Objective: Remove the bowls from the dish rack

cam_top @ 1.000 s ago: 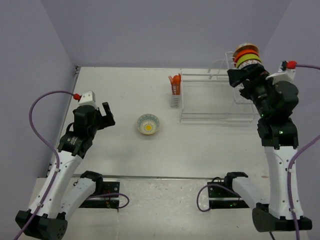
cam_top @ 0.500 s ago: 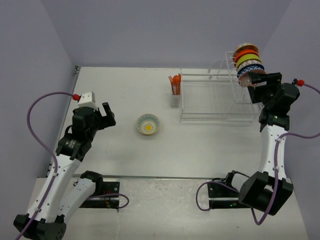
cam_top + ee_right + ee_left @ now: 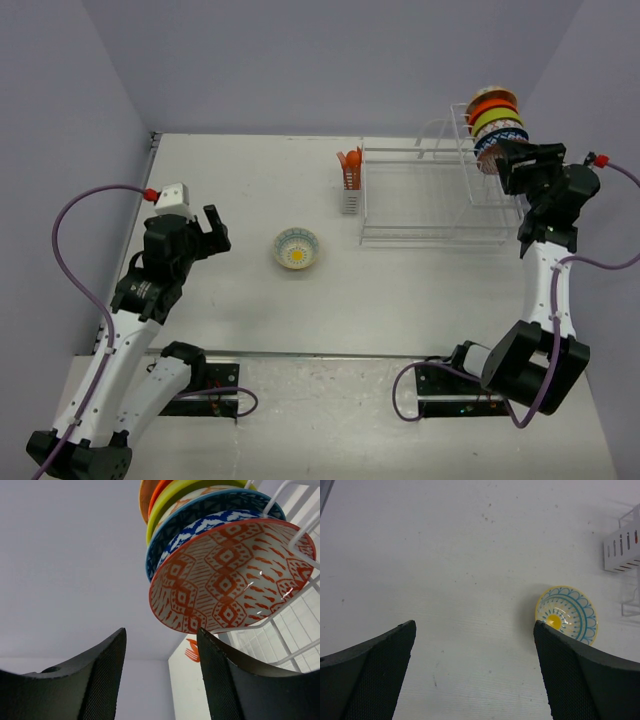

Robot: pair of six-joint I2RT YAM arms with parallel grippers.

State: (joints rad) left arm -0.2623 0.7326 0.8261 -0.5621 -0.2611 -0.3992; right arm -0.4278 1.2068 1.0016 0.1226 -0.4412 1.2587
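six bowls [image 3: 497, 118] stand on edge, packed together, in the raised slotted end of the dish rack [image 3: 430, 241], at its far right corner. the nearest one, a white bowl with a red pattern [image 3: 230, 575], faces the right wrist camera, with blue, green and orange ones behind it. one more, the yellow-centred bowl [image 3: 297, 248], sits upright on the table [image 3: 230, 160], well apart from the rack on its left.

the step in hand looks like the reach for the next bowl. the right gripper [image 3: 500, 160] is up at the near end of the row. its fingers stand partly apart with nothing between them, and their tips are just below the red-patterned bowl's lower rim. whether that rim is already level with the fingers is hard to say from this low angle.

the left gripper [image 3: 475, 670] hangs wide open and empty over the table, near the yellow-centred bowl.

next, i judge, the right fingers need to straddle the front bowl's rim, pinch it, and lift it up out of its slot without dragging its neighbours.
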